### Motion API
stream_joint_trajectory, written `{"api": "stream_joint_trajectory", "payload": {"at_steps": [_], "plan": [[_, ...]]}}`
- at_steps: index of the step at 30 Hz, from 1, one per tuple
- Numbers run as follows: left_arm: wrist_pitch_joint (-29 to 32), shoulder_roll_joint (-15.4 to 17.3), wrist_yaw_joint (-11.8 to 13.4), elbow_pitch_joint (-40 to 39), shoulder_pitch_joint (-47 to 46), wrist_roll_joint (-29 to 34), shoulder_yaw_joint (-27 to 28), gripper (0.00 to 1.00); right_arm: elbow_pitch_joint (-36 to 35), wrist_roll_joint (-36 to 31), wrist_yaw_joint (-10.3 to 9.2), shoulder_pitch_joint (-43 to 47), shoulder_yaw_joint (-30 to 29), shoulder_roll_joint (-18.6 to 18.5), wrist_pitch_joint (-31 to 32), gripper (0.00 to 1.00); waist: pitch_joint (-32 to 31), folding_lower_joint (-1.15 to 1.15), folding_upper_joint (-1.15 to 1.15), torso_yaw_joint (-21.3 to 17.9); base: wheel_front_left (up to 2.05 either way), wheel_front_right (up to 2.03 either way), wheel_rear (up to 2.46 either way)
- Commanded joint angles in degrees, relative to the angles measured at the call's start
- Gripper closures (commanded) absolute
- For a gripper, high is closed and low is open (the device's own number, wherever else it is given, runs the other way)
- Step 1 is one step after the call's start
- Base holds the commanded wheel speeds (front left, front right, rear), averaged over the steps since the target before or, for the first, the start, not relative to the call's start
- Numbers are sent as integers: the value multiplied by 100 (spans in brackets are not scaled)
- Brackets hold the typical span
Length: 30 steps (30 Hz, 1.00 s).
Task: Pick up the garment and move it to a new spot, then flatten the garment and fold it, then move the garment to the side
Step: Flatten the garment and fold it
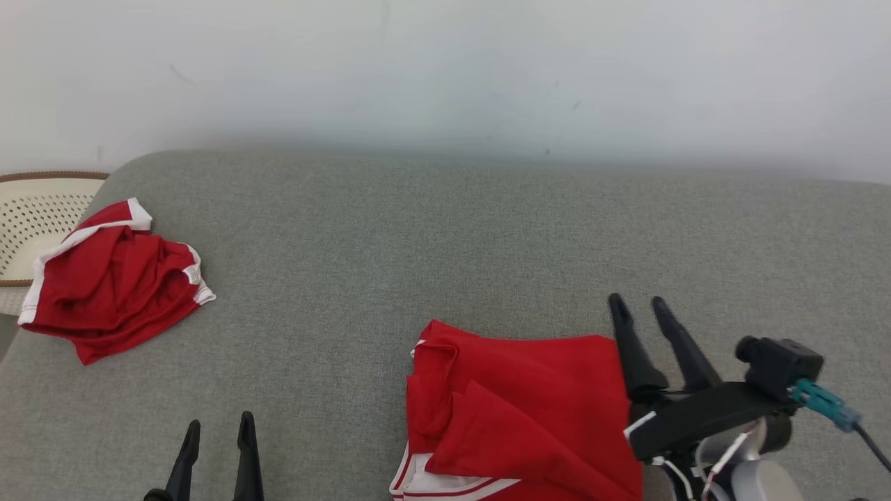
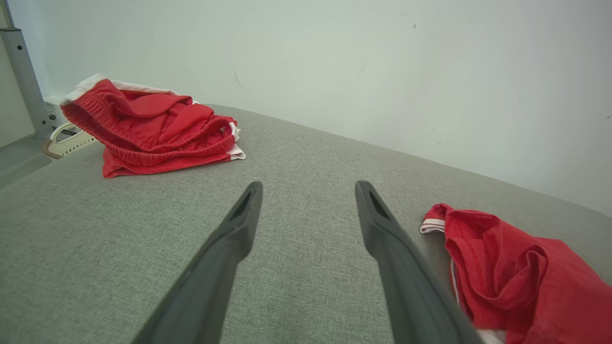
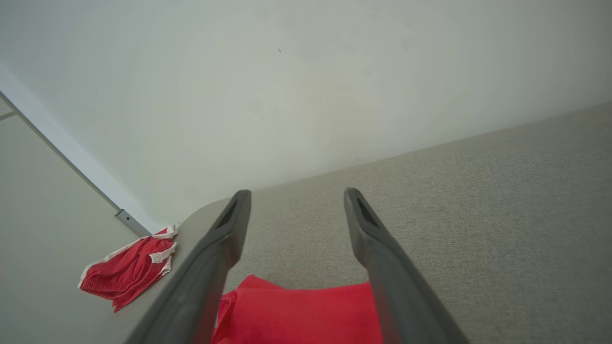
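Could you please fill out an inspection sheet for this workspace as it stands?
Surface: grey fabric-covered surface, no stains seen.
Job's things: red garment with white trim, rumpled and partly folded over itself, at the near edge.
Clutter: red shorts crumpled at the far left; perforated basket beyond the left edge.
Grippers: left gripper open, holding nothing; right gripper open, holding nothing, at the garment's right edge.
Cables: black cable with teal connector at the wrist camera.
Surroundings: plain pale wall; metal post.
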Motion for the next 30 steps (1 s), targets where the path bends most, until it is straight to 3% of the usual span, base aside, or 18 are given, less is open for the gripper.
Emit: {"api": "stream_joint_trajectory", "payload": {"at_steps": [1,9,10,12,25,30], "plan": [[-23,7,-17,-9,61,12,30,0,-56,-104,3,110,-166,3,16,0,23,0,0,-5,0,0,0],[-23,-10,-18,-41,30,9,75,0,-2,-612,3,296,-766,-45,-22,0,103,0,0,-21,0,0,0],[-23,-12,-16,-43,28,11,82,0,40,-623,2,287,-774,-44,-31,21,112,0,0,-24,0,0,0],[-23,-14,-13,-50,17,15,87,0,141,-734,3,238,-743,-128,-101,98,130,0,0,-24,0,0,0],[-23,-30,-51,23,-112,60,-25,0,2075,-966,2,-222,188,-557,-921,100,183,0,0,233,0,0,0],[-23,-32,-68,55,-113,69,-36,0,2953,-966,2,-516,653,-527,-1334,100,168,0,0,367,0,0,0]]}}
